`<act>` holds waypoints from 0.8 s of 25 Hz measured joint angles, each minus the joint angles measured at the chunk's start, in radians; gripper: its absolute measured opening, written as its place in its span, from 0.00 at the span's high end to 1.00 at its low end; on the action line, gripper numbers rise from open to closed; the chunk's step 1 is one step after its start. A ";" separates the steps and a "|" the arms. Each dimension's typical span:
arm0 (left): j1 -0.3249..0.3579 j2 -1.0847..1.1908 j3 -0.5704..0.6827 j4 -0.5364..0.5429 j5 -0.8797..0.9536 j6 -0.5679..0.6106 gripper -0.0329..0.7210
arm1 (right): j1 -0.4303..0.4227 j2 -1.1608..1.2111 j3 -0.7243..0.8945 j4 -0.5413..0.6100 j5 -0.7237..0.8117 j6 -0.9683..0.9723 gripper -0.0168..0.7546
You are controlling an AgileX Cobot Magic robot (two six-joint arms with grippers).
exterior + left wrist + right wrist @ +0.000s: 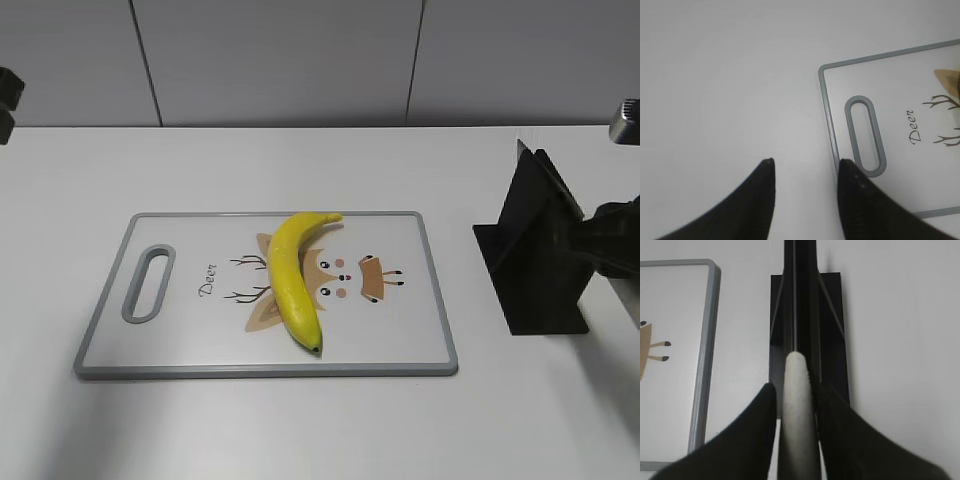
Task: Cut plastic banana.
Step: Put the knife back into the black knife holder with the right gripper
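Your plastic banana (293, 278) lies on the deer-print cutting board (420, 300), mid-table. Your right gripper (796, 395) straddles a pale knife handle (799, 410) resting in the black stand (535, 250). Your left gripper (805, 170) hovers with fingers spread, empty, off to the left of the board.

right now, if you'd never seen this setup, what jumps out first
The glossy yellow curved plastic banana lies on the white, grey-rimmed cutting board, over its deer drawing. To the right stands a black wedge-shaped knife holder, where the right gripper straddles a pale, rounded knife handle. The left gripper hangs open off to the left of the board.
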 joint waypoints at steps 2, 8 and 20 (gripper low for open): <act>0.000 0.000 0.000 0.000 0.000 0.000 0.41 | 0.000 0.004 0.000 0.005 0.000 0.000 0.62; 0.000 0.000 0.000 0.000 0.000 0.000 0.41 | 0.000 0.006 -0.001 0.014 0.007 -0.001 0.66; 0.000 0.000 0.000 0.000 0.009 0.000 0.41 | 0.000 0.007 -0.006 0.012 0.011 -0.004 0.77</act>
